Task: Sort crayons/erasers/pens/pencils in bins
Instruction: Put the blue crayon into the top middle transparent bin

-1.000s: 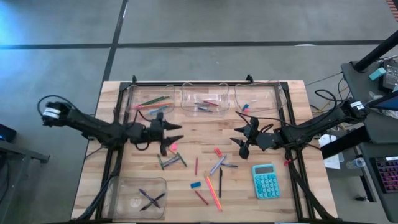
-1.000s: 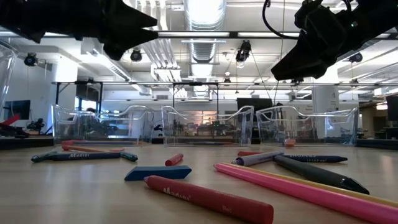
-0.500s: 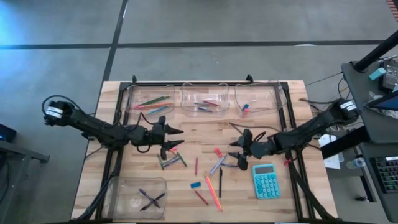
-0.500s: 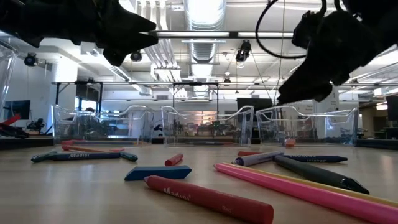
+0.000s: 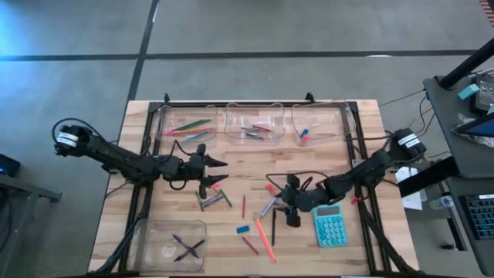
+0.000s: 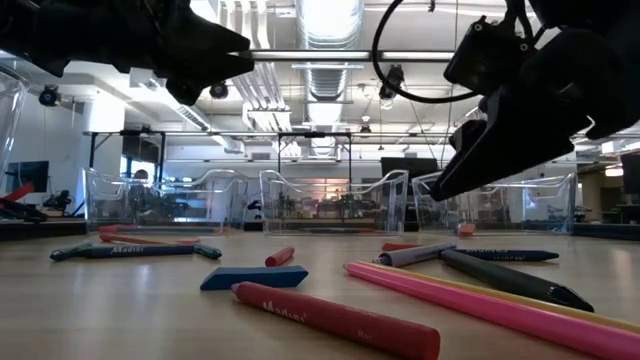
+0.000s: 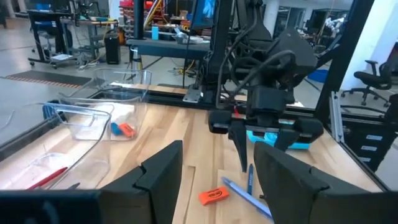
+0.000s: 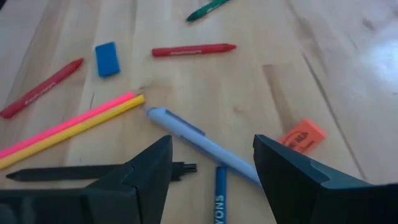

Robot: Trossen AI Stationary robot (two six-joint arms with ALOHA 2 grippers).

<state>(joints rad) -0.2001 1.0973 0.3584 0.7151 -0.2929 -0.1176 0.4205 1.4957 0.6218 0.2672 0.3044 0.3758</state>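
The right gripper (image 5: 291,207) hovered with its fingers spread wide and empty just above a cluster of loose items near the middle of the wooden worktop (image 5: 363,147), beside a teal calculator (image 5: 330,225). Its wrist view showed a pale blue pen (image 8: 202,145), a black pen (image 8: 93,172), a blue crayon (image 8: 220,189) and an orange eraser (image 8: 302,135) directly under it, with a pink pencil (image 8: 65,124) and a yellow pencil (image 8: 74,129) lying side by side, two red crayons (image 8: 193,50) and a blue eraser (image 8: 106,58) farther off.

The left gripper (image 5: 211,171) hung open and empty over the worktop's left half, above a few green and grey sticks (image 5: 212,199).

Three clear bins (image 5: 254,123) stood in a row along the far edge: the left one held coloured pencils (image 5: 187,127), the middle one several sticks too small to tell apart, the right one a blue and a red eraser (image 5: 303,133). A fourth bin (image 5: 170,242) at the near left corner held dark pens (image 5: 187,246).
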